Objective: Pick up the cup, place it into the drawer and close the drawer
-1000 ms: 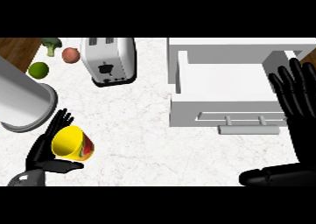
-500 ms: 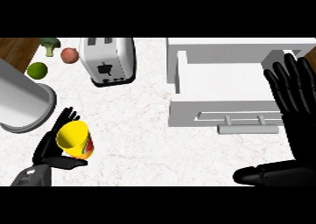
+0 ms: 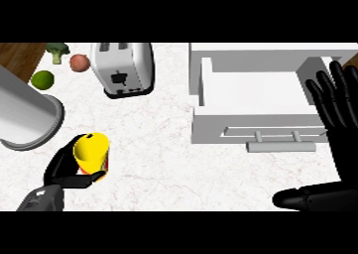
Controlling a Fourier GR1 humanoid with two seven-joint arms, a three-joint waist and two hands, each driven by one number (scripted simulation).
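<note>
One yellow cup [image 3: 91, 149], gripped by the left hand [image 3: 62, 167] with fingers curled round it; one open drawer [image 3: 255, 124]; right hand [image 3: 341, 106], fingers spread straight.

Yellow cup [image 3: 90, 149], red along its lower side, tilted, low left on the tabletop [image 3: 163, 166]; left hand [image 3: 63, 167] fingers curled round it. White drawer [image 3: 240, 126] at right, pulled open, grey bar handle [image 3: 280, 145] on its front.

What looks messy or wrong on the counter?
Nothing is spilled or broken. Only two things stand out: the drawer is open, and the yellow cup looks tilted, not upright, in the curled fingers of the left hand.
</note>
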